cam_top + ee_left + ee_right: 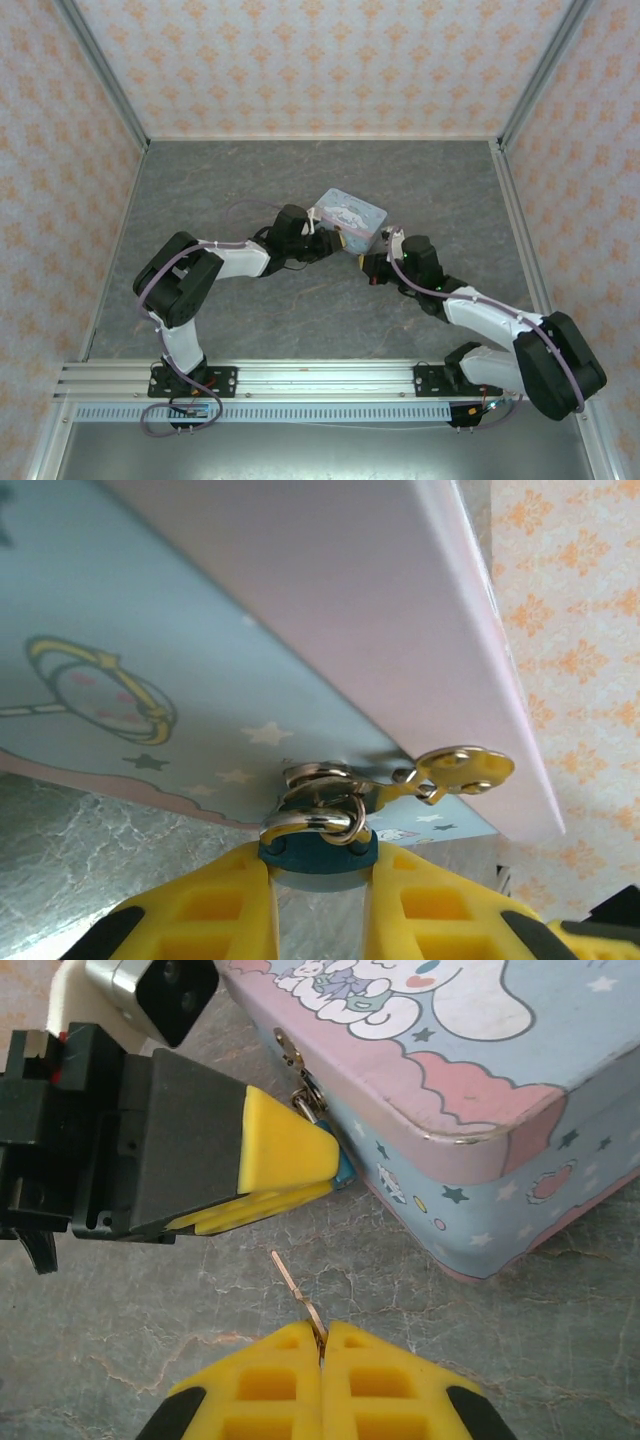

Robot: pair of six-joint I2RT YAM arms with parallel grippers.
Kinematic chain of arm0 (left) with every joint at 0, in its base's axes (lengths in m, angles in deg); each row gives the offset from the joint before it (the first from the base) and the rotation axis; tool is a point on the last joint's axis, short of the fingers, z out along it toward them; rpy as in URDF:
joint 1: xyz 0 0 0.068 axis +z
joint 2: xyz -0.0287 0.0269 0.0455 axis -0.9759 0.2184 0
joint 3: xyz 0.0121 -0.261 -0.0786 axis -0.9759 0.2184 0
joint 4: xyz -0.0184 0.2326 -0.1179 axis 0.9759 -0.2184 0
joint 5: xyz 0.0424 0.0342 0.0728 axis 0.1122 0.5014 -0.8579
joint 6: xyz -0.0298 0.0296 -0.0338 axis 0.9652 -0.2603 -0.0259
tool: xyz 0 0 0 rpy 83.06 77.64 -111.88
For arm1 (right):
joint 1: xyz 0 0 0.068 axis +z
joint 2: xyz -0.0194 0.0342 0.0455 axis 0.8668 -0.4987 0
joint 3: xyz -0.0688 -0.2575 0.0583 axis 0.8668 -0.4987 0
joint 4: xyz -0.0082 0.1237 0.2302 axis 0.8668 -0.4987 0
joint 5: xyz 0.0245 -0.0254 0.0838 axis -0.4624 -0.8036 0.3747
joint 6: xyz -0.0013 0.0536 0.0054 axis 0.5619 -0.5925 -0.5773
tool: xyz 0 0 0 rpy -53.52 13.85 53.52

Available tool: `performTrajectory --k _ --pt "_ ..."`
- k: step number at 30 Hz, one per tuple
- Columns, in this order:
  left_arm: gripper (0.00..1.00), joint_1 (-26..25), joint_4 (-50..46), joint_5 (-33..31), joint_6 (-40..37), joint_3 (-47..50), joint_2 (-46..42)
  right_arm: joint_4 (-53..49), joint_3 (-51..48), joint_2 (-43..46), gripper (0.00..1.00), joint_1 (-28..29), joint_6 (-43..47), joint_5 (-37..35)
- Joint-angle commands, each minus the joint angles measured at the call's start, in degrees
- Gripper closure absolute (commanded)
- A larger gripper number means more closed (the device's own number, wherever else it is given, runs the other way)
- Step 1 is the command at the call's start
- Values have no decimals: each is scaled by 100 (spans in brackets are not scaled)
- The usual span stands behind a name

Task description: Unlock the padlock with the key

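Note:
The small teal padlock [318, 851] hangs by its shiny shackle from the hasp on the front of the pale blue cartoon tin [350, 214]. My left gripper [318, 868] is shut on the padlock body, one yellow finger on each side. In the right wrist view a sliver of the padlock [345, 1172] shows at the left gripper's [285, 1155] fingertips. My right gripper [321, 1332] is shut on the thin key [293, 1281]. The key's shaft points up and left toward the padlock, a short gap below it. From above, both grippers meet at the tin's near edge.
The tin [480, 1080] lies on the grey marbled table [250, 330] near its middle, with a gold latch tab [462, 770] sticking out beside the hasp. Patterned walls close in the back and both sides.

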Motion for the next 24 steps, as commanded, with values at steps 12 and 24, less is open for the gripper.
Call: performTrajectory --k 12,24 --pt "79 -89 -32 -173 683 -205 -248 1602 -204 -909 100 228 556 -697" --pt "80 -168 -88 -296 876 -295 -227 1755 -128 -1408 100 568 675 -1422"
